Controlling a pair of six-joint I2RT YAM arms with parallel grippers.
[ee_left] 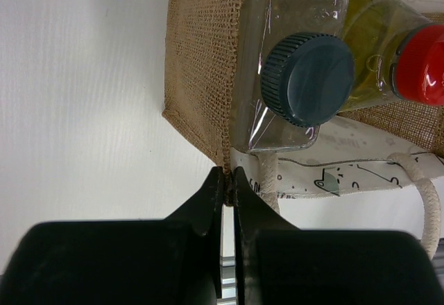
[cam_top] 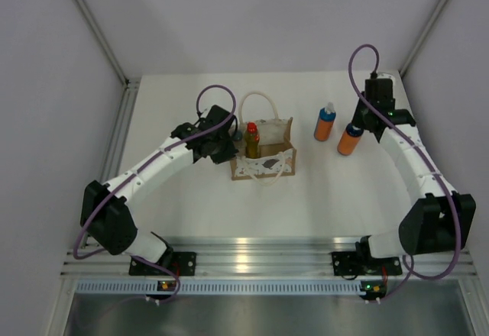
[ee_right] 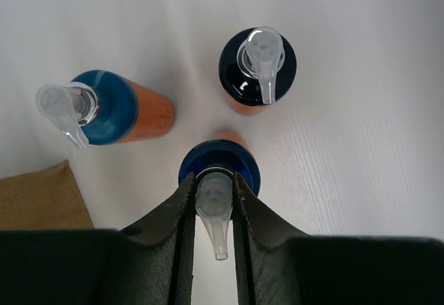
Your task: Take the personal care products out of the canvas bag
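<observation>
The canvas bag point(cam_top: 269, 166) stands mid-table. It holds the yellow bottle with the red cap point(cam_top: 251, 139) and the clear bottle with the dark grey cap point(ee_left: 305, 76). My left gripper point(ee_left: 229, 177) is shut on the bag's point(ee_left: 201, 62) near left corner seam. Three orange bottles stand on the table in the right wrist view: a light-blue-capped one point(ee_right: 111, 107), a dark-capped one point(ee_right: 258, 69) and a blue-capped one point(ee_right: 219, 168). My right gripper point(ee_right: 213, 190) is shut on that last bottle's clear pump head. The top view shows only two orange bottles point(cam_top: 325, 122) point(cam_top: 349, 139), beside my right gripper point(cam_top: 359, 121).
A cream rope handle point(cam_top: 256, 101) arches behind the bag, and another point(ee_left: 427, 194) hangs over its front trim. White enclosure walls close the left, right and back. A metal rail point(cam_top: 244, 248) runs along the near edge by the arm bases.
</observation>
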